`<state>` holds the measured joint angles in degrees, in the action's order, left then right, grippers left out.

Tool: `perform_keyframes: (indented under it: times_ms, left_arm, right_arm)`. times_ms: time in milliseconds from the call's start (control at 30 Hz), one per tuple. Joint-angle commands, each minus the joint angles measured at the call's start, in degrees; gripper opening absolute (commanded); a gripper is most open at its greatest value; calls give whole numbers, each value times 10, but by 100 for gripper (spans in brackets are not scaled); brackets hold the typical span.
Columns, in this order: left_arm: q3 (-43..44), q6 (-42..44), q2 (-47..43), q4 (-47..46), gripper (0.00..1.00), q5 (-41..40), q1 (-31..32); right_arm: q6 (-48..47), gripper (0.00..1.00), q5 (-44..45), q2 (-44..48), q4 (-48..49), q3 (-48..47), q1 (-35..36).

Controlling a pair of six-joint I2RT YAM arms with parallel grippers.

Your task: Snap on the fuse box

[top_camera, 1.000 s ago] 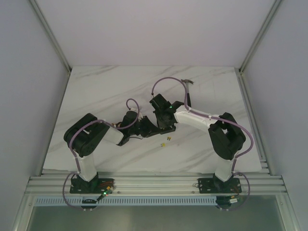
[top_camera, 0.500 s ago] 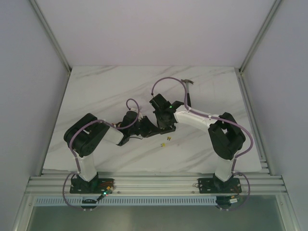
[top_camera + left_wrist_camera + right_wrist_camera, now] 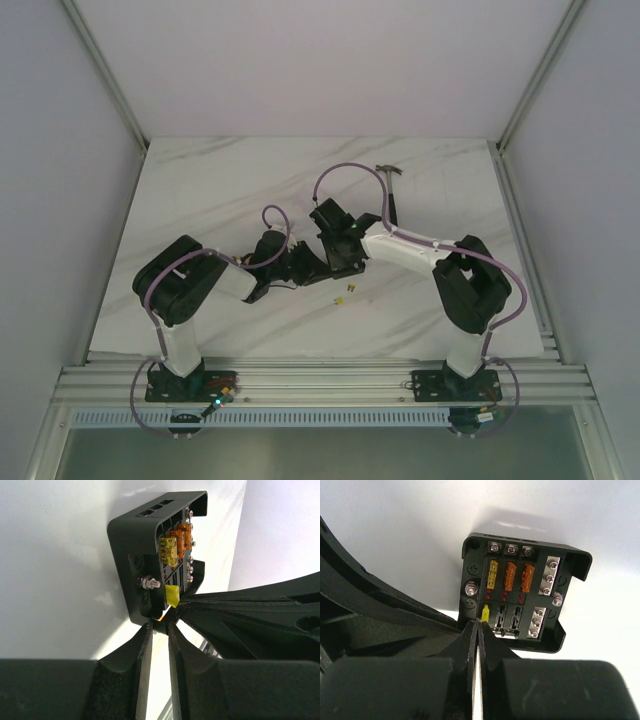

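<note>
The fuse box lies flat on the white marble bench, open face up. It sits about midway between the left and right edges and somewhat nearer the near edge. In the top view both arms meet over it and hide most of it.

The left end effector has its fingers set narrowly apart, and their tips pinch the box's wall at a lower corner.

The right end effector is almost fully closed on a yellow fuse. It holds that fuse at the leftmost slot of the box's lower row, with the fuse's end at the slot mouth. How deep the fuse sits cannot be told.

In the upper row, one yellow and two orange fuses are seated side by side. The two lower slots beside the held fuse are open. Silver screw terminals line the top and right side of the box.

A few loose fuses lie on the bench just nearside of the box. A hammer-like tool lies well apart from it, toward the far right corner.
</note>
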<state>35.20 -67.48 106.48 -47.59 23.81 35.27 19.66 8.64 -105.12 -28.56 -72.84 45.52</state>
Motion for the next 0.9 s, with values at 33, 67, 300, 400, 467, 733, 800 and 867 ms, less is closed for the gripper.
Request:
perform_keyframes:
  times_ms: [33,67,300,400,467,733,800,867]
  left_arm:
    - [-3,3,20,24,27,-15,6]
    - [-3,4,19,25,27,-15,7]
    - [-1,5,22,26,27,-12,7]
    - [-1,4,22,26,27,-12,7]
    - [0,5,22,25,27,-11,7]
    - [0,4,22,23,27,-10,8]
    - [-1,4,23,23,27,-11,8]
    - [-1,4,23,23,27,-10,8]
  right_arm:
    - [3,0,-23,-75,-86,42,14]
    - [1,0,-20,-65,-84,30,14]
    - [-7,14,-6,13,-73,-49,14]
    - [-3,17,2,25,-78,-71,12]
    - [-2,17,12,25,-81,-78,9]
    - [4,23,16,0,-73,-80,-17]
    - [4,23,8,-8,-69,-80,-21]
    - [2,23,0,-15,-66,-79,-22]
